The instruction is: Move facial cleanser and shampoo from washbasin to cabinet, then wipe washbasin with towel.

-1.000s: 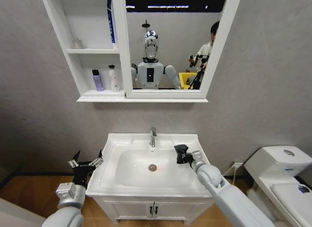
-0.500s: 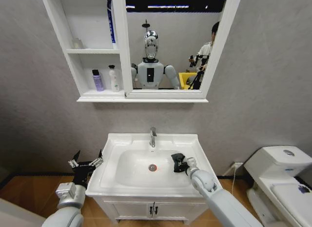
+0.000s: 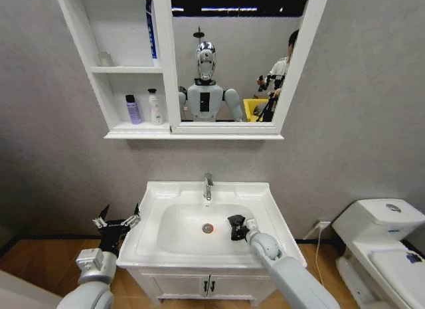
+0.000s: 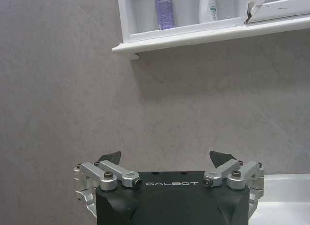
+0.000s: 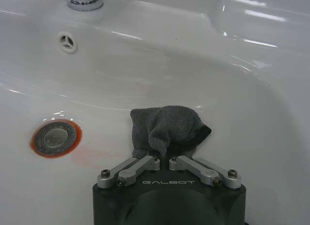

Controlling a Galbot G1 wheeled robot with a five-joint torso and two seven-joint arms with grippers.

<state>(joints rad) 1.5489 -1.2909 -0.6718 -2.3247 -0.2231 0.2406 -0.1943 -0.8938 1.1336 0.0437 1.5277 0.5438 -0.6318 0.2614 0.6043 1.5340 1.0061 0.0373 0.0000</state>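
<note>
Right gripper (image 3: 236,227) clamped on the black towel (image 5: 167,128) inside the washbasin (image 3: 159,249) bowl, left gripper (image 3: 119,221) spread wide beside the basin's edge

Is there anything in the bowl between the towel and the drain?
No. In the right wrist view, bare white ceramic lies between the towel and the drain, apart from a faint reddish smear beside the drain.

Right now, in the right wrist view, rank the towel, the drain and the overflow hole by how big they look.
1. The towel, bunched in the shut right gripper, looks largest, as it is nearest the camera.
2. The drain in the washbasin.
3. The overflow hole, smallest and farthest off.
</note>
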